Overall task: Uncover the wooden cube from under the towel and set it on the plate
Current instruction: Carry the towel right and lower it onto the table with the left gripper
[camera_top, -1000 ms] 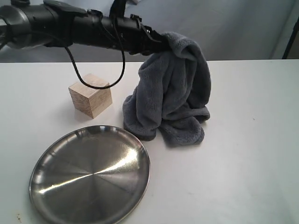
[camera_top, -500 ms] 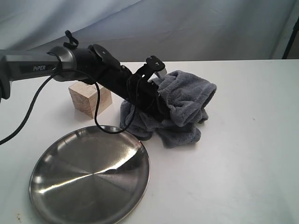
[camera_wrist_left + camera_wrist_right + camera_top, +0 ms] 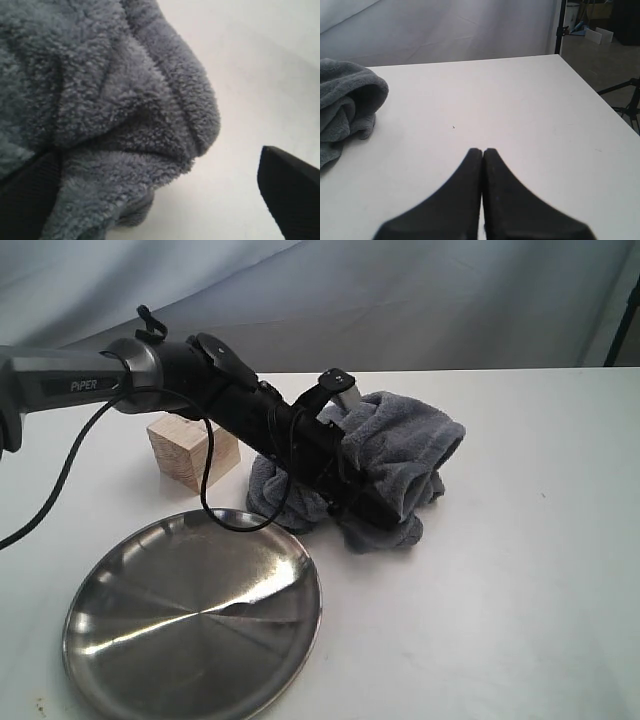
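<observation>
White tabletop bears towel; grey backdrop; black stand beyond edge.

One word can be read: the brand name "PiPER", printed in white letters, capitals apart from a small "i". It stands on the side of the grey cylindrical link of the left arm, at the left edge of the exterior view, and runs lengthwise along that link. It is the sole legible marking in the exterior view; both wrist views show no lettering, label or number.
</observation>
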{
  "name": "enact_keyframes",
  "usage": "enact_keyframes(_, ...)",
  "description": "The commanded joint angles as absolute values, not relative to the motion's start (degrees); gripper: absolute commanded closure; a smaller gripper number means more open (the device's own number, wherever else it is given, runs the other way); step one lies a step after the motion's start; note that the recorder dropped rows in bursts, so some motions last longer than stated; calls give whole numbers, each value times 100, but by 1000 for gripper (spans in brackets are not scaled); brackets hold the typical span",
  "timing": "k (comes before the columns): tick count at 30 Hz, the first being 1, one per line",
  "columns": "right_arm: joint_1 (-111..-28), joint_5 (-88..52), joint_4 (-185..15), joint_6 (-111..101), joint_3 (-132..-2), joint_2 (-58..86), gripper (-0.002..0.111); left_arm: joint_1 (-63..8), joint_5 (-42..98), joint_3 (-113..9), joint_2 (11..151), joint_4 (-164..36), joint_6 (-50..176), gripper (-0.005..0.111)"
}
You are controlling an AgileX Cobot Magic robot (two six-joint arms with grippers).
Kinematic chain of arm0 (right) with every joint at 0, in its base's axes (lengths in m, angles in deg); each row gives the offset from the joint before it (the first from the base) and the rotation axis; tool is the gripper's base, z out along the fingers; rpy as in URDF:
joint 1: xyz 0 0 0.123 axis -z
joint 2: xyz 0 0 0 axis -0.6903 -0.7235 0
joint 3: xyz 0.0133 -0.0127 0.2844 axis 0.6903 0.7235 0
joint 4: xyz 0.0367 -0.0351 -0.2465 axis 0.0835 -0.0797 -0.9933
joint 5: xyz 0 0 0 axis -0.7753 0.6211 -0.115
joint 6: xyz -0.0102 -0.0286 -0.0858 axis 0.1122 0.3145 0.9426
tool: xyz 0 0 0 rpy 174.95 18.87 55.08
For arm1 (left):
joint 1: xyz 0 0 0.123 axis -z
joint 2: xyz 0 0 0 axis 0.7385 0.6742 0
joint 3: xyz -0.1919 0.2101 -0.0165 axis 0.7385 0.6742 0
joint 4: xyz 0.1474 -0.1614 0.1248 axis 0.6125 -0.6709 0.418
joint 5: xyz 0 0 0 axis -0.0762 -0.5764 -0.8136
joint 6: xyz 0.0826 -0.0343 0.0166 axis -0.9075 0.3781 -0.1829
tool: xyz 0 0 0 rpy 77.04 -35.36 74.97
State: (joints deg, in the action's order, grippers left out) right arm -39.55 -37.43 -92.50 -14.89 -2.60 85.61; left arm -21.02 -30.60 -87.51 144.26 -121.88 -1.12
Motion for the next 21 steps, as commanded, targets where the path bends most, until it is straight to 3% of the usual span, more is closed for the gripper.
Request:
enact_keyframes(1, -3907, -3737, -9244, -1516, -245, 8592, 108, -2099, -3454, -8750, 14334, -12024, 266, 2)
enact_keyframes(21, -3907, -3737, -9244, -1516, -245, 8592, 108, -2099, -3306, -8750, 13213, -11478, 745, 2)
